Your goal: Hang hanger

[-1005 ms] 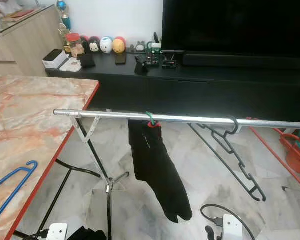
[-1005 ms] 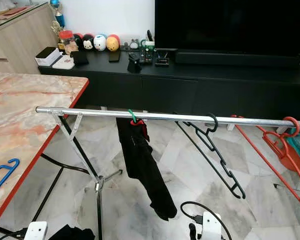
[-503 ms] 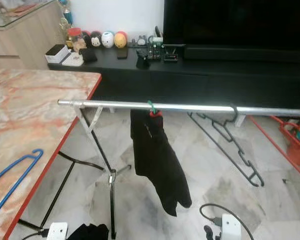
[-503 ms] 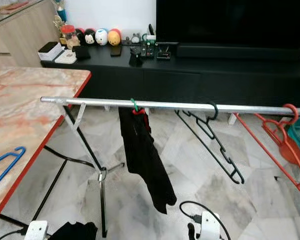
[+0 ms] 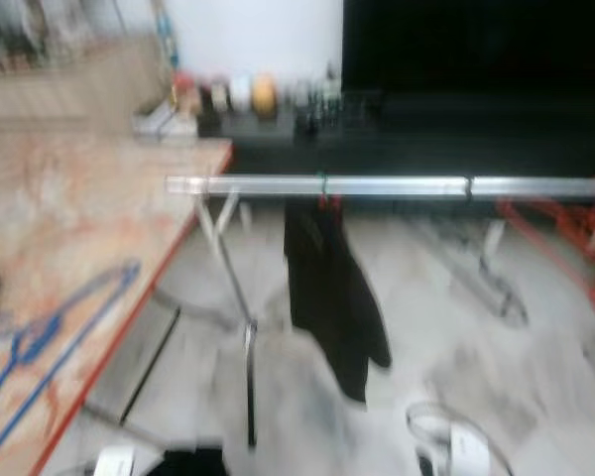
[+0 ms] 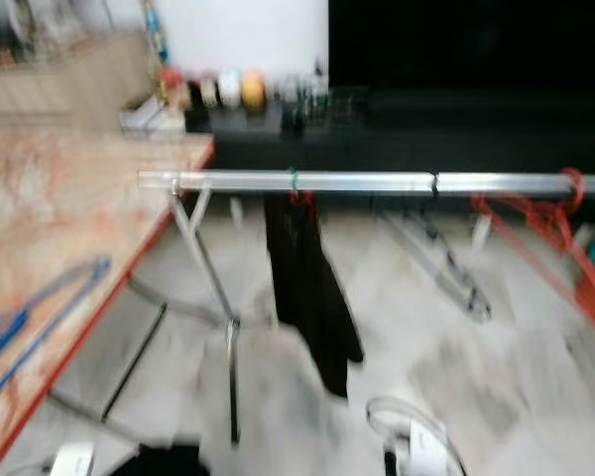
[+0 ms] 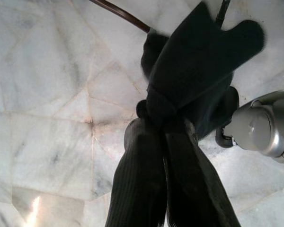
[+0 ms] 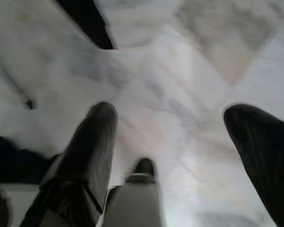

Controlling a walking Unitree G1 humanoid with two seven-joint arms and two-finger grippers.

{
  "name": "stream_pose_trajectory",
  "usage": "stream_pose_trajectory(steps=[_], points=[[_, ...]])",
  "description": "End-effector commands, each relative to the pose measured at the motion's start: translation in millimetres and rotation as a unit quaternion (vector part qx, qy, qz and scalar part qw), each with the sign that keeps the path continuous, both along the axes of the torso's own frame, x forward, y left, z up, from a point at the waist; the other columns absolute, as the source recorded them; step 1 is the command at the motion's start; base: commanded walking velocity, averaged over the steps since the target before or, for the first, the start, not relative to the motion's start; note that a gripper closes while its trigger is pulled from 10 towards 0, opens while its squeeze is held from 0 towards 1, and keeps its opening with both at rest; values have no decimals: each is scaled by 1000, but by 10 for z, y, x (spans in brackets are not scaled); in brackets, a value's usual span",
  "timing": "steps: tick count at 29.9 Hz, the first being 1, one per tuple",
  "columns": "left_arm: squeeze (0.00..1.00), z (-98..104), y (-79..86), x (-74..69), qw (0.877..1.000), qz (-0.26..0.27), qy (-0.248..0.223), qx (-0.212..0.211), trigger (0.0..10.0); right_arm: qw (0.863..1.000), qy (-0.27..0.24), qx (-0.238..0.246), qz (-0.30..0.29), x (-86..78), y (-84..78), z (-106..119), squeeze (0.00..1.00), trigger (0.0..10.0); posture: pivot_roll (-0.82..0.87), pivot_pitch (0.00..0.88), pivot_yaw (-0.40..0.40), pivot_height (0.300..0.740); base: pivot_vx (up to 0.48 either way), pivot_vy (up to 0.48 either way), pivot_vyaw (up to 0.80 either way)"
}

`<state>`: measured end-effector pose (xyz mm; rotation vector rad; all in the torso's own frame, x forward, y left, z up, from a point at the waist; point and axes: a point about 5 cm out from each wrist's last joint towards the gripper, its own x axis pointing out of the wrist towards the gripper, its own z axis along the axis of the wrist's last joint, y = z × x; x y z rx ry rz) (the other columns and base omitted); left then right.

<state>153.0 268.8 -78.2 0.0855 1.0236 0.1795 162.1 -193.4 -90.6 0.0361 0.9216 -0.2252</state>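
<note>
One blue hanger lies flat on worktop at robot's left, long axis running diagonally, far end toward rail; blurred. L wrist: left hand fingers closed together, over floor. R wrist: right hand fingers spread apart, empty.

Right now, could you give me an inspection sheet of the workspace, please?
Surface: marble-patterned table with a red edge, at the robot's left.
Job's things: blue hanger lying on the table; metal rail with a black garment hanging from it.
Clutter: red hangers at the rail's right end; small items, blurred, on the dark cabinet.
End effectors: left end effector shut, pointing at the floor; right end effector open, over the floor.
Cables: a looped cable on the floor.
Surroundings: marble floor; large dark screen.
</note>
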Motion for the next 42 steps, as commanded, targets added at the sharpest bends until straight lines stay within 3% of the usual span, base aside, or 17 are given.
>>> stream_pose_trajectory(steps=[1, 42], points=[[0, 1, -8, 9, 1000, -4, -1, 1, 10000, 1000, 3, -8, -4, -22, -69, 1, 0, 10000, -19, 0, 79, 740, -270, 0, 0], [0, 9, -9, 25, 1000, 1, -9, 5, 10000, 1000, 3, -8, 8, -15, -88, 6, 0, 10000, -17, 16, 76, 740, -267, 0, 0]])
